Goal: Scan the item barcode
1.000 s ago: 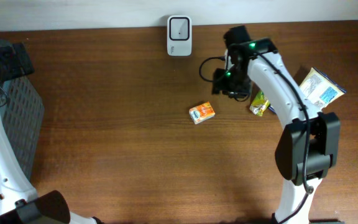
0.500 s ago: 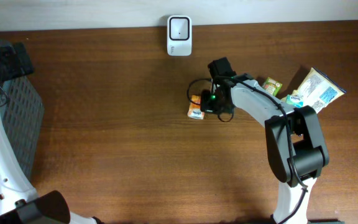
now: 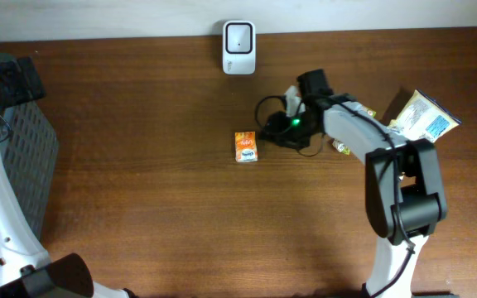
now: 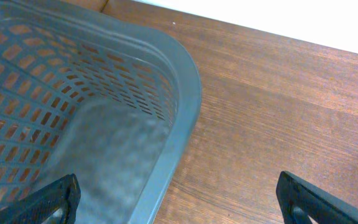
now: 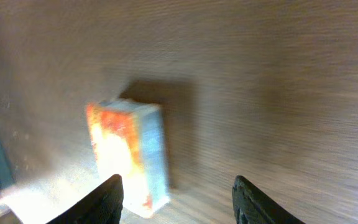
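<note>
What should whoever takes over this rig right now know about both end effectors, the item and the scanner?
Left end effector: open, empty, above the rim of the grey basket.
Right end effector: open, empty, close to the orange box but not touching it.
Things: the orange box lies on the table, apart from the white scanner at the far edge. No barcode shows on its upper face. Other packets lie by the right arm.
Done: nothing visible; the box is not held.
Left: grasp the box and present its barcode to the scanner.
</note>
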Robot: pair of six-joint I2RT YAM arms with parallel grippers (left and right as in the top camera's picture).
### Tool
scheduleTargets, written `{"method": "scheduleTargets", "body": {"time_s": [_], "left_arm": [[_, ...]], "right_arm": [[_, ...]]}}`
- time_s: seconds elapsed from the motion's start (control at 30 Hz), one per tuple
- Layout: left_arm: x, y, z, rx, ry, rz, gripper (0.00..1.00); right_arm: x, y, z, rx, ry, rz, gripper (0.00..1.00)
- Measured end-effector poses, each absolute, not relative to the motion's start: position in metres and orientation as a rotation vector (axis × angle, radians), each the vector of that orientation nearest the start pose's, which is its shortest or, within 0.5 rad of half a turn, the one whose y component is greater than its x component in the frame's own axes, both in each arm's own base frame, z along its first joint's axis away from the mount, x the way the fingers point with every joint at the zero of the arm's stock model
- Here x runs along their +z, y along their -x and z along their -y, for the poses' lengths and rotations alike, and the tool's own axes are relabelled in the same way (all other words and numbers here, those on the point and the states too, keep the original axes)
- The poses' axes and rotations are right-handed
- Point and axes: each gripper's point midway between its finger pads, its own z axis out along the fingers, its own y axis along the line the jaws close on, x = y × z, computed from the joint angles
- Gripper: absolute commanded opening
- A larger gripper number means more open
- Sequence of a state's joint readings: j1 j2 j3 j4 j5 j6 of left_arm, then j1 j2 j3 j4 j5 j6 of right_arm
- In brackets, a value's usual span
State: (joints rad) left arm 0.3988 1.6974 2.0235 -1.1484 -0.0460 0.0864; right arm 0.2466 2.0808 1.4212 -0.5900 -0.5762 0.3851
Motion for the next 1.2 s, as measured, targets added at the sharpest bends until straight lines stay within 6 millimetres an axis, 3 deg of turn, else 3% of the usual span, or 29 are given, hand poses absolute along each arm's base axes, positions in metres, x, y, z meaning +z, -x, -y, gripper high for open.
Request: {"method": "scheduleTargets", "body": {"time_s": [0.03,0.13,0.27,0.43,0.57,0.6,0.73,0.8,0.9,1.0,1.1,1.2], "left_arm": [[0.331,-0.396,-0.176,0.281,0.396,-2.378,0.99],[0.331,-0.396,-0.176,0.281,0.396,-2.378,0.99],[0.331,-0.396,-0.176,0.281,0.396,-2.378,0.99],[0.331,-0.396,-0.176,0.281,0.396,-2.378,0.99],[0.331,-0.396,-0.176,0.281,0.396,-2.378,0.99],[0.331,-0.396,-0.176,0.281,0.396,-2.378,0.99],[0.331,-0.396,-0.176,0.281,0.397,-2.378,0.99],[0.331,-0.396,-0.176,0.281,0.396,-2.378,0.99],[0.330,-0.396,-0.175,0.280,0.397,-2.381,0.99],[0.331,-0.396,-0.176,0.281,0.396,-2.378,0.99],[0.331,-0.396,-0.176,0.281,0.396,-2.378,0.99],[0.331,-0.396,-0.176,0.281,0.396,-2.378,0.99]], "right_arm": [[0.030,-0.407,-0.218,0.970,-0.019,-2.874,0.45],[0.012,-0.395,-0.246,1.028,-0.013,-2.921,0.33],[0.007,-0.392,-0.250,1.052,-0.062,-2.942,0.04],[0.015,-0.397,-0.251,1.201,-0.095,-2.906,0.04],[0.057,-0.407,-0.250,1.573,0.066,-2.690,0.04],[0.091,-0.411,-0.249,1.738,0.173,-2.529,0.04],[0.155,-0.410,-0.250,1.968,0.431,-2.210,0.04],[0.168,-0.408,-0.251,2.034,0.471,-2.156,0.04],[0.187,-0.415,-0.252,2.074,0.498,-2.108,0.04],[0.226,-0.431,-0.248,2.053,0.557,-2.024,0.04],[0.276,-0.436,-0.234,1.971,0.663,-1.894,0.04],[0.331,-0.423,-0.208,1.906,0.676,-1.823,0.04]]}}
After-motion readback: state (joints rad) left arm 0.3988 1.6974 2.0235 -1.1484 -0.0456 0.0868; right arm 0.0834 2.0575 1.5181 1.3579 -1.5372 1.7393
